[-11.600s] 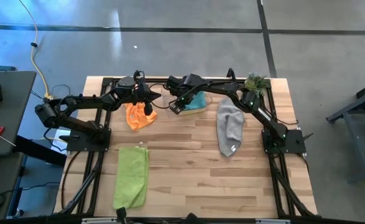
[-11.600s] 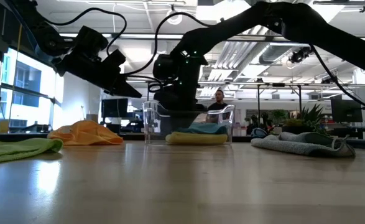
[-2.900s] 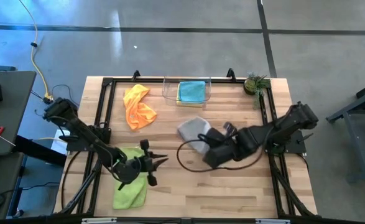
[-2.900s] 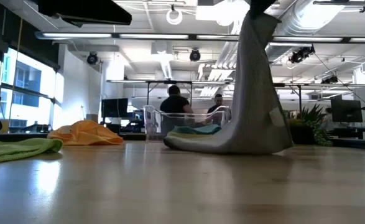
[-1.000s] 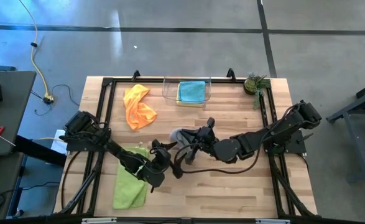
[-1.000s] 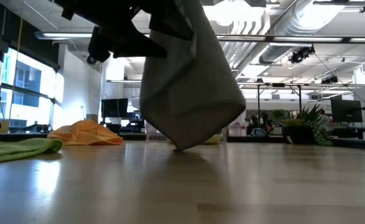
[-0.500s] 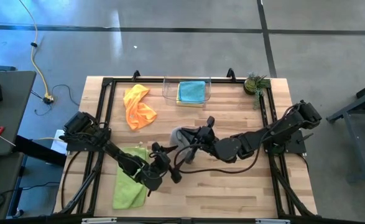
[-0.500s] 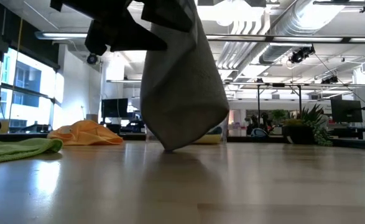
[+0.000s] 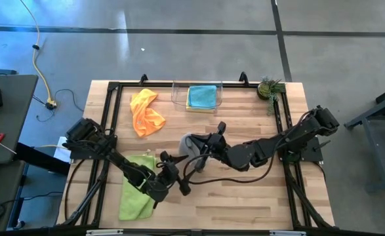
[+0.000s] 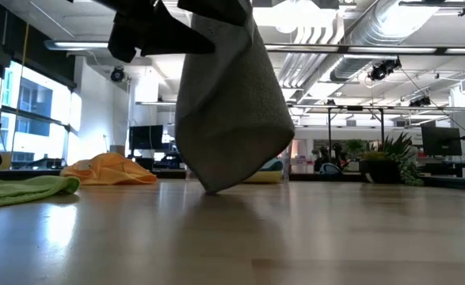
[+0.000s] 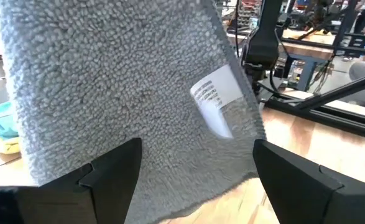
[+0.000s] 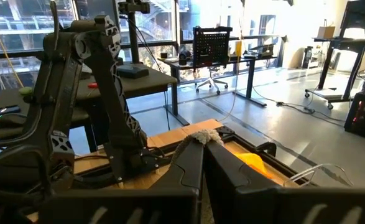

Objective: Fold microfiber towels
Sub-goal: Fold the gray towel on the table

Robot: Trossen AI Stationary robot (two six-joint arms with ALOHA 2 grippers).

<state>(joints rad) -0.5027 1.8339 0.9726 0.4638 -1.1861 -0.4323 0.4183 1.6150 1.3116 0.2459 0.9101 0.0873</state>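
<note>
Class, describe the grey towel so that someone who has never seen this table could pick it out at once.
Start at the wooden table and look near its middle, between the two dark arms. The grey towel hangs there, pinched at its top by the shut right gripper, its low corner on the wood. It alone is lifted and shows a white label; the orange towel lies crumpled and the lime green towel lies flat.

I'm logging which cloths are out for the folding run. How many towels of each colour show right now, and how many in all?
Orange towel: 1
Teal towel: 1
Yellow towel: 1, only an edge showing under the teal one
Lime green towel: 1
Grey towel: 1, hanging from the right hand
Total: 5
</note>
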